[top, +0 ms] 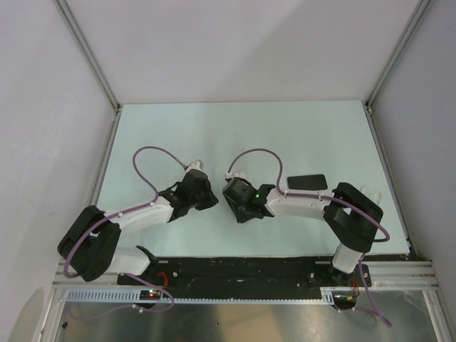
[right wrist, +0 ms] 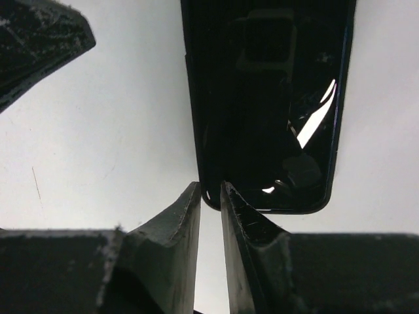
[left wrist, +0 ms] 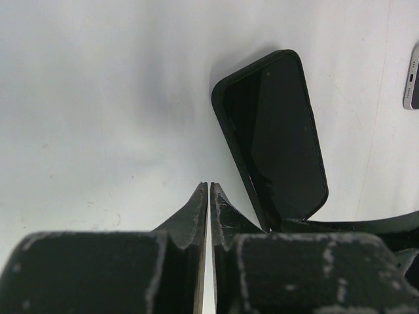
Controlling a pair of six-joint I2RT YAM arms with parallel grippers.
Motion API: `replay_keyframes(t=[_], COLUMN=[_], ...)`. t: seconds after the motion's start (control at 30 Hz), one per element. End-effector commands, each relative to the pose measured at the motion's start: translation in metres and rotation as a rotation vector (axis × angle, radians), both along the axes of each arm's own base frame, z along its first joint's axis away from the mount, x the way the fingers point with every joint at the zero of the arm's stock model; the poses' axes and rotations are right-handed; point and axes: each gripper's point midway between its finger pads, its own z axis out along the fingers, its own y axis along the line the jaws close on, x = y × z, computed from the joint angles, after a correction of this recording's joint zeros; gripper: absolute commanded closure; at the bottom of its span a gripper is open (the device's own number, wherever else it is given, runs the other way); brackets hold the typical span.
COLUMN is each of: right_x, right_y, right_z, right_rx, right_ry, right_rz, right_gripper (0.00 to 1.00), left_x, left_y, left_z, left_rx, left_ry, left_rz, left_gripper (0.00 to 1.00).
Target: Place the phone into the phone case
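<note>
The phone case [left wrist: 275,137] is a black glossy shell with a raised rim, lying on the white table; it also shows in the right wrist view [right wrist: 268,98]. In the top view the grippers hide it. My right gripper [right wrist: 209,186] has its jaws nearly together across the case's near corner rim, one finger inside and one outside. My left gripper [left wrist: 209,186] is shut and empty, just left of the case's near end. The phone [top: 306,182] is a dark slab lying to the right of the grippers; its light-coloured end shows in the left wrist view [left wrist: 412,78].
Both grippers [top: 206,196] [top: 236,201] meet at the middle of the near half of the table [top: 235,135]. Grey walls enclose the table on three sides. Purple cables loop over both wrists.
</note>
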Motion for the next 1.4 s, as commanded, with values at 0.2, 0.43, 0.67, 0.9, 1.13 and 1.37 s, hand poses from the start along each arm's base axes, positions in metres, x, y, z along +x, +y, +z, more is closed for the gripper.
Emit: replay_keyframes(t=[0.2, 0.43, 0.67, 0.9, 1.13, 1.37], right_x=[0.072, 0.112, 0.116, 0.107, 0.085, 0.054], right_y=[-0.006, -0.014, -0.011, -0.011, -0.01, -0.01], right_z=[0.048, 0.036, 0.019, 0.003, -0.003, 0.022], right_rx=[0.094, 0.115, 0.106, 0.074, 0.068, 0.249], right_ry=[-0.104, -0.095, -0.055, -0.011, 0.05, 0.111], right_rz=[-0.091, -0.148, -0.118, -0.111, -0.134, -0.166], right_gripper=[0.74, 0.78, 0.77, 0.78, 0.81, 0.68], left_x=[0.009, 0.011, 0.009, 0.01, 0.015, 0.011], left_y=[-0.005, -0.006, -0.008, -0.01, -0.003, -0.001], left_z=[0.017, 0.022, 0.021, 0.019, 0.018, 0.015], left_rx=[-0.025, -0.032, -0.033, -0.042, -0.054, -0.009], left_ry=[-0.047, -0.054, -0.044, -0.032, -0.034, -0.046], left_rz=[-0.011, -0.014, -0.023, -0.013, 0.13, 0.248], left_gripper=[0.91, 0.9, 0.9, 0.89, 0.67, 0.15])
